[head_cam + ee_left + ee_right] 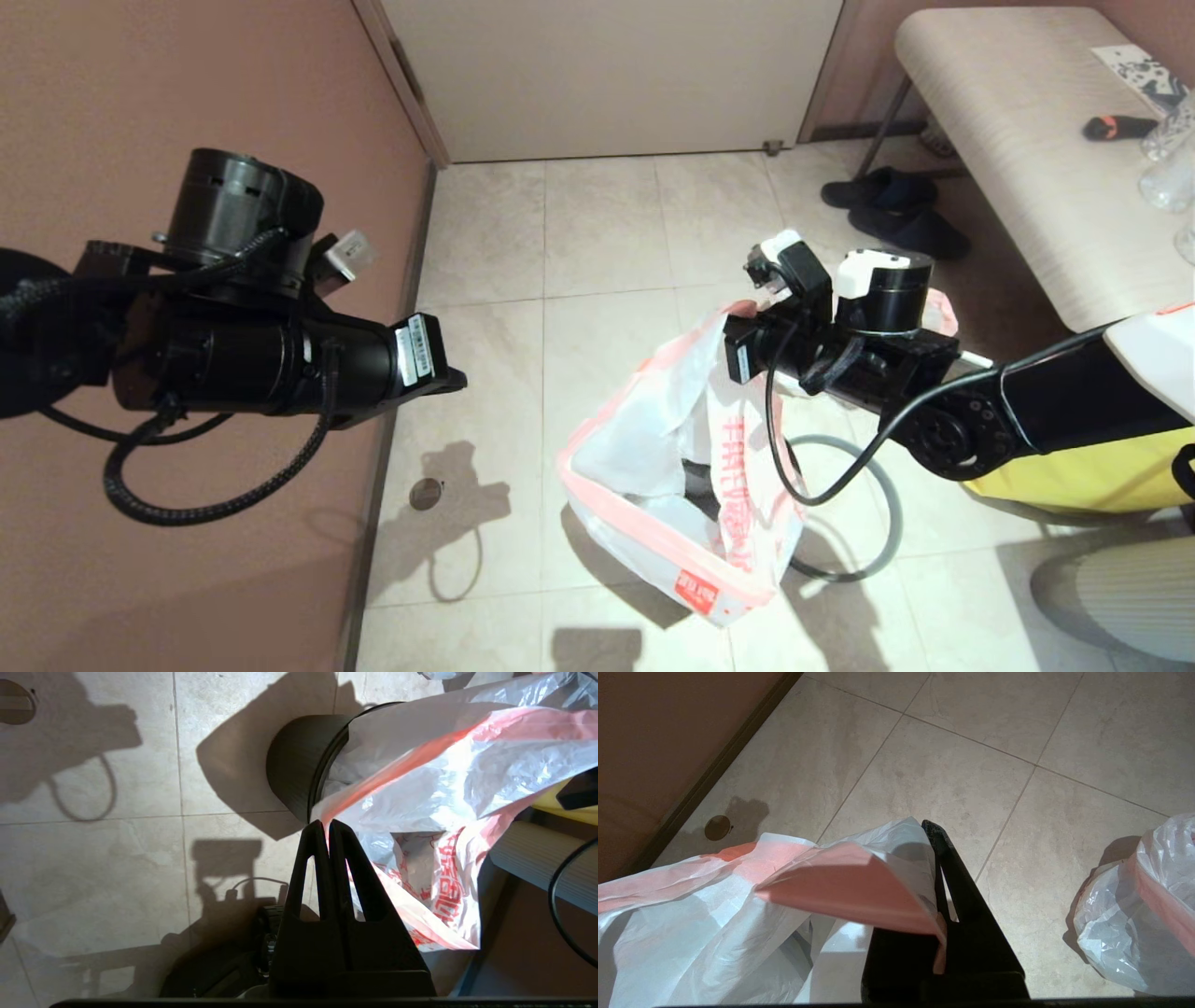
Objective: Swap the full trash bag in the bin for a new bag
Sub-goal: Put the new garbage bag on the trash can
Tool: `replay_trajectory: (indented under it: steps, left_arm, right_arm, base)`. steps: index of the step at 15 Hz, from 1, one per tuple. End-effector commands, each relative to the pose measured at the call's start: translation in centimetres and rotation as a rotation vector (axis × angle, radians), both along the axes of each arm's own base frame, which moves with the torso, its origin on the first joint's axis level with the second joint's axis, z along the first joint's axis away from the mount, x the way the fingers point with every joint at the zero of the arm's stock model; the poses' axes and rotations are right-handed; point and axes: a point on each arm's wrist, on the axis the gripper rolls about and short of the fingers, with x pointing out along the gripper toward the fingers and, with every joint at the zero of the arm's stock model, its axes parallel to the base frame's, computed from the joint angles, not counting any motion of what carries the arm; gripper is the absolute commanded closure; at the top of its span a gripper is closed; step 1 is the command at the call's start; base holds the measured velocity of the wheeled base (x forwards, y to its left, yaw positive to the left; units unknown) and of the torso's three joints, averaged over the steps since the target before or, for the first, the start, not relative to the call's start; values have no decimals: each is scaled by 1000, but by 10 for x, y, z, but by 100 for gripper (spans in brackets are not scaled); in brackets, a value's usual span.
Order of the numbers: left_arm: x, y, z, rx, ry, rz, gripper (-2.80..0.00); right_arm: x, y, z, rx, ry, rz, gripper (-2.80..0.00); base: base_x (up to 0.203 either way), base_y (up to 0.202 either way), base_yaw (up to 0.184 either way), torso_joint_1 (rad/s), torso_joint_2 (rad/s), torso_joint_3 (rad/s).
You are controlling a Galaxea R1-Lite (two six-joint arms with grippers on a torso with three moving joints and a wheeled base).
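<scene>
Both arms are up over the tiled floor (597, 243), and the new bag (672, 439) hangs from the right gripper alone, mouth wide open. The left gripper (328, 826) has its fingers pressed together, empty and clear of the bag; in the head view that gripper's tips show past the end of the left arm's wrist. The right gripper (936, 868) is clamped on the bag's pink-red rim band, the plastic folding over its fingers. Directly below the open bag stands the bin (299, 765), black wall showing beside the left gripper's tips, and the bag's lower part droops toward its mouth. The grey ring rim (868, 523) lies flat on the floor just beside the bin, on the right arm's side. The full trash bag (1143, 924) sits on the floor, well apart from the right gripper.
</scene>
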Motion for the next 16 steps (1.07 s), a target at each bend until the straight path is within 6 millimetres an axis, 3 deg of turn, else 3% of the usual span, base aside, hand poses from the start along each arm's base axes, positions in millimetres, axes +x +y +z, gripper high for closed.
replay_trajectory:
  steps: [1, 5, 8, 10, 13, 16]
  left_arm:
    - [-1, 0, 0, 1, 1, 1, 0]
    - [-1, -5, 1, 5, -7, -6, 0]
    - [-2, -9, 3, 18, -21, 5, 0]
    - [-4, -8, 4, 18, -26, 8, 0]
    - [-3, -8, 4, 19, -25, 9, 0]
    - [-3, -9, 5, 20, -27, 9, 0]
  right_arm:
    - [4, 4, -8, -9, 7, 4, 0]
    - [28, 14, -33, 26, 41, -6, 0]
    - [52, 22, -42, 178, 109, -47, 0]
    - [73, 13, -50, 200, 116, -125, 0]
    - [83, -8, -40, 202, 80, -230, 0]
    - [69, -30, -11, 178, 46, -271, 0]
  base:
    - [0, 0, 0, 0, 0, 0]
    - [0, 0, 0, 0, 0, 0]
    - [0, 0, 0, 0, 0, 0]
    - [0, 0, 0, 0, 0, 0]
    - [0, 0, 0, 0, 0, 0]
    - [0, 0, 0, 0, 0, 0]
